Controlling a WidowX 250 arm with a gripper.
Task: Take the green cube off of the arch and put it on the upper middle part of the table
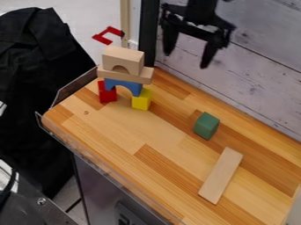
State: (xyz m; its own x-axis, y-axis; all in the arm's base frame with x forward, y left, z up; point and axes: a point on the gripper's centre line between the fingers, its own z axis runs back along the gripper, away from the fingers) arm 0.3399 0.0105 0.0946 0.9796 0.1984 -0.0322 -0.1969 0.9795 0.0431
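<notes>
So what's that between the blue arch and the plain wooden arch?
A flat wooden plank lies between the blue arch and the plain wooden arch above, as the camera view shows.

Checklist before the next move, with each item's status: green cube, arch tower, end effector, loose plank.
1. Solid green cube off the natural-wood arch block: ok.
2. Cube resting on the light wooden tabletop: ok.
3. Black two-finger end effector open and empty: ok.
4. Blue arch block standing on red and yellow blocks: ok.
5. Cube apart from the flat natural-wood plank: ok.
6. Cube exactly on its intended spot: cannot tell.
</notes>
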